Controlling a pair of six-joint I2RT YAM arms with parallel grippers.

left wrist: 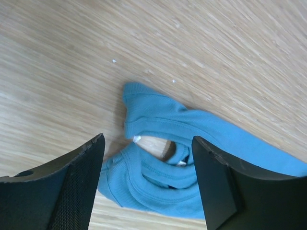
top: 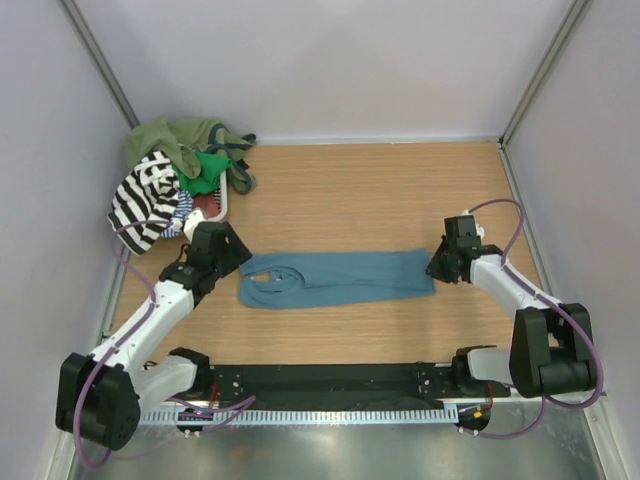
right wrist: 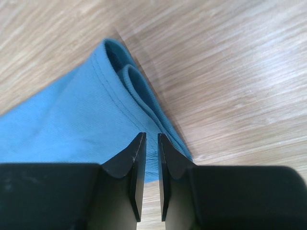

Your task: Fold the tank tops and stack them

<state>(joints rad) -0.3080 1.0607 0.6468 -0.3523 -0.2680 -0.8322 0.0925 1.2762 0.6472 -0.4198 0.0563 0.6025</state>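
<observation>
A teal-blue tank top (top: 340, 277) lies folded into a long band across the middle of the table. Its strap end (left wrist: 158, 172) points left and its hem end (right wrist: 72, 124) points right. My left gripper (top: 235, 262) hovers over the strap end, jaws (left wrist: 147, 143) wide open and empty. My right gripper (top: 440, 265) is at the hem corner, its jaws (right wrist: 151, 136) a narrow slit apart above the cloth with nothing pinched. A black-and-white striped tank top (top: 145, 200) hangs off a heap at the back left.
The heap in the back-left corner also holds an olive top (top: 165, 140) and a green one (top: 205, 165), over a small white-rimmed container (top: 214, 207). Grey walls close in the table on the left, back and right.
</observation>
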